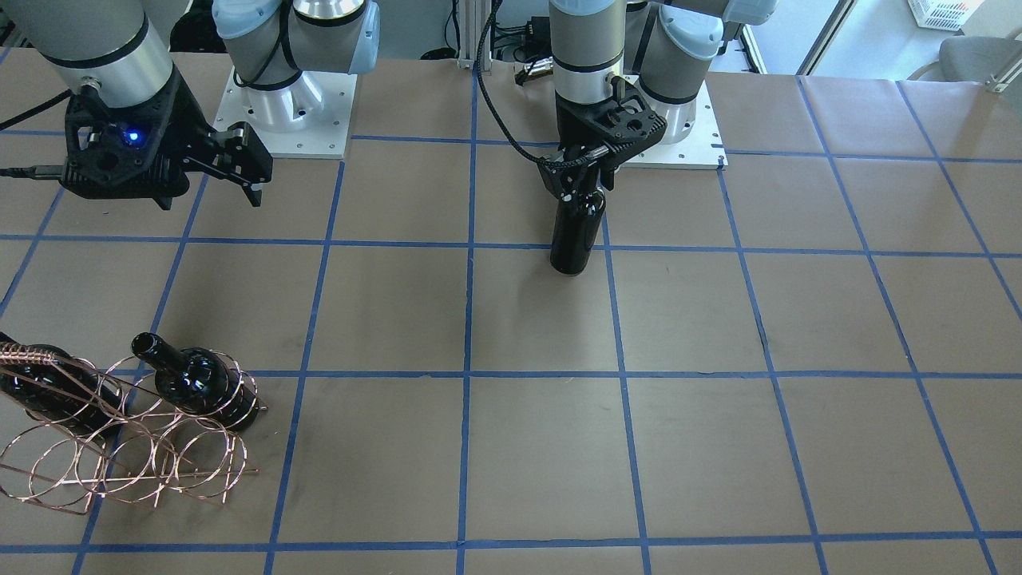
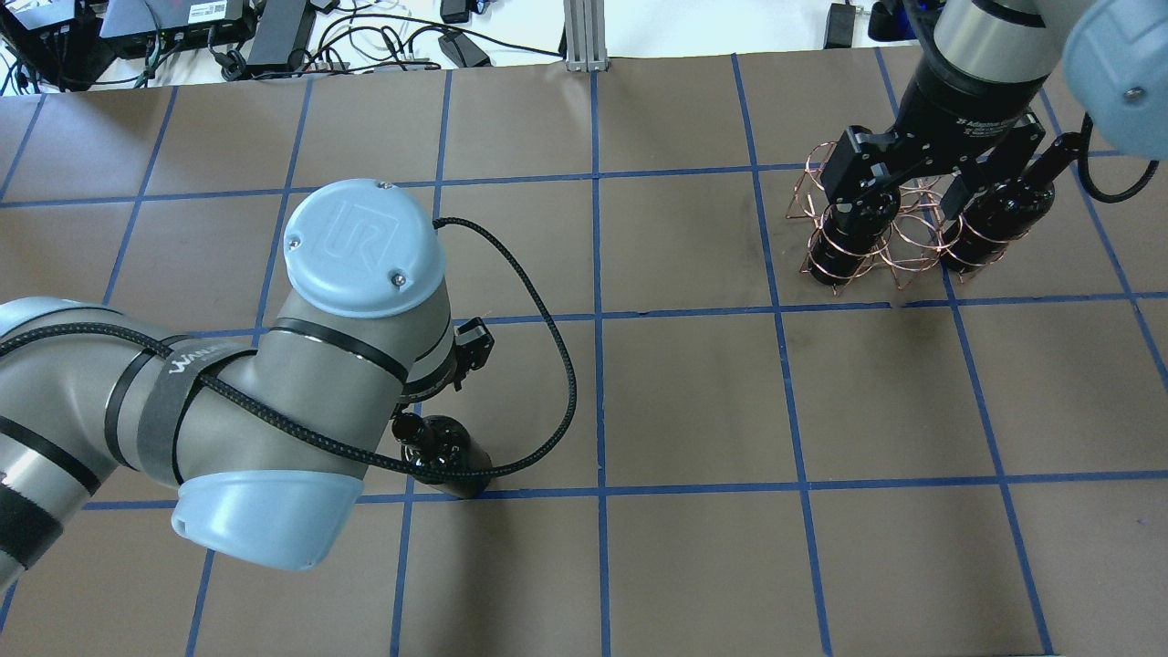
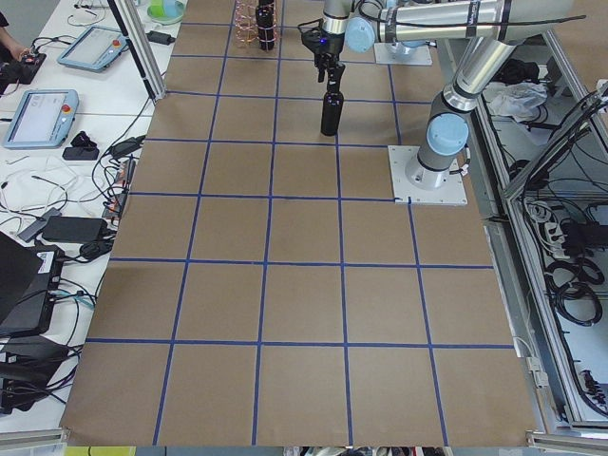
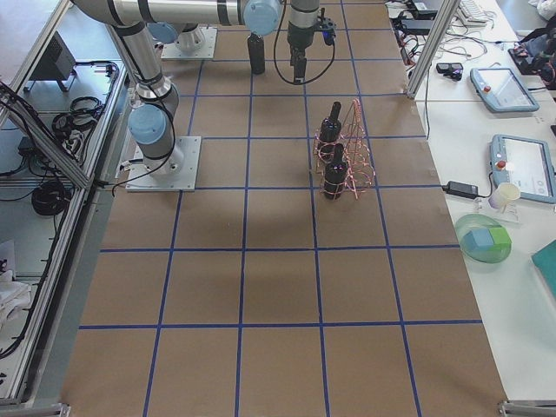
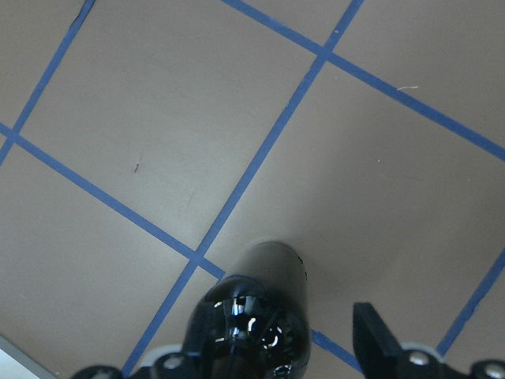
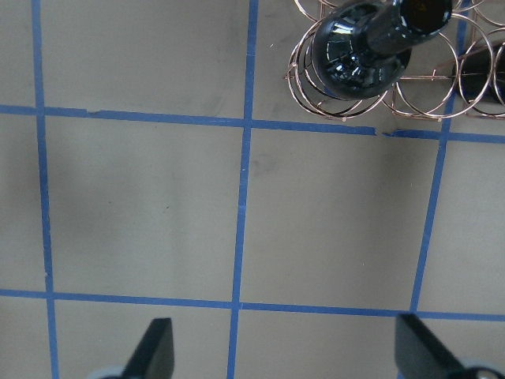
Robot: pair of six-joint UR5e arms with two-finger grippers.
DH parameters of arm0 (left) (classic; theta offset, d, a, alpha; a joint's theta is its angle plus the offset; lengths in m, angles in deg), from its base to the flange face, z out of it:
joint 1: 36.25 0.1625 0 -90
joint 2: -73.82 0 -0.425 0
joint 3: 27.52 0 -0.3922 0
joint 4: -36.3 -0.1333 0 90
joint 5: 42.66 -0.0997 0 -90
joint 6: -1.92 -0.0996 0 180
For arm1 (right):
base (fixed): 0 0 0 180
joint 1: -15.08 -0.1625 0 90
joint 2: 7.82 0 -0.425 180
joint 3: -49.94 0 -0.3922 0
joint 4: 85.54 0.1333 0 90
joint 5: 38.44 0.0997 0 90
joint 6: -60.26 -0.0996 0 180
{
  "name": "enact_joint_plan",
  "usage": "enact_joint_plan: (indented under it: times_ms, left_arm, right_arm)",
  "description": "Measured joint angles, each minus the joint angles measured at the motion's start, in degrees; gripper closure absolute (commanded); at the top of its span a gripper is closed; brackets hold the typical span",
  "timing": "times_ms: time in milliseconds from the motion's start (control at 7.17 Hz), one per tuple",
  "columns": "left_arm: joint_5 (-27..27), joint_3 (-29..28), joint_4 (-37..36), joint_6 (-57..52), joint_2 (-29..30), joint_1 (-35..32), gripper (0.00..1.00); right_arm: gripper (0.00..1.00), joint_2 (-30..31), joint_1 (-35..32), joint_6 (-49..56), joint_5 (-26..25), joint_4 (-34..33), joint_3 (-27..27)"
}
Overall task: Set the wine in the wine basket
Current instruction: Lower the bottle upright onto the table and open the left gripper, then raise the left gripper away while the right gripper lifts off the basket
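Note:
The loose wine bottle (image 1: 573,235) stands upright on the table near the robot; it also shows in the overhead view (image 2: 449,453) and the left wrist view (image 5: 268,276). My left gripper (image 1: 589,180) sits around its neck, with a gap between its right finger (image 5: 369,328) and the glass. The copper wire wine basket (image 1: 120,467) holds two like bottles (image 1: 200,383) (image 1: 48,391). My right gripper (image 1: 254,172) is open and empty, high above the table by the basket (image 2: 903,265), which lies at the top of its wrist view (image 6: 426,91).
Two white arm base plates (image 1: 287,120) (image 1: 679,136) sit at the robot's edge. The left arm's black cable (image 2: 561,401) loops beside the loose bottle. Brown paper with a blue tape grid covers the table. Teach pendants (image 4: 499,87) lie on a side bench.

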Motion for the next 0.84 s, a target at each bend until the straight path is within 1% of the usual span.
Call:
enact_joint_plan:
  times_ms: [140,279,558,698,837]
  left_arm:
    - [0.0,0.0,0.5,0.0,0.0,0.0,0.23]
    - [0.1,-0.1,0.8,0.0,0.0,0.0,0.18]
    - [0.1,-1.3,0.9,-0.7,0.1,0.5,0.03]
    - [0.3,-3.1,1.3,-1.7,0.2,1.1,0.03]
    - [1.1,-6.3,3.4,-4.8,0.4,2.6,0.01]
  right_arm:
    - [0.0,0.0,0.0,-0.1,-0.5,0.0,0.0]
    - [0.0,-0.1,0.0,-0.3,-1.3,0.0,0.0]
    - [0.0,0.0,0.0,-0.1,-1.9,0.0,0.0]
    - [0.0,0.1,-0.1,0.4,-2.0,0.0,-0.1]
    - [0.0,0.1,-0.1,0.6,-2.4,0.0,-0.1]
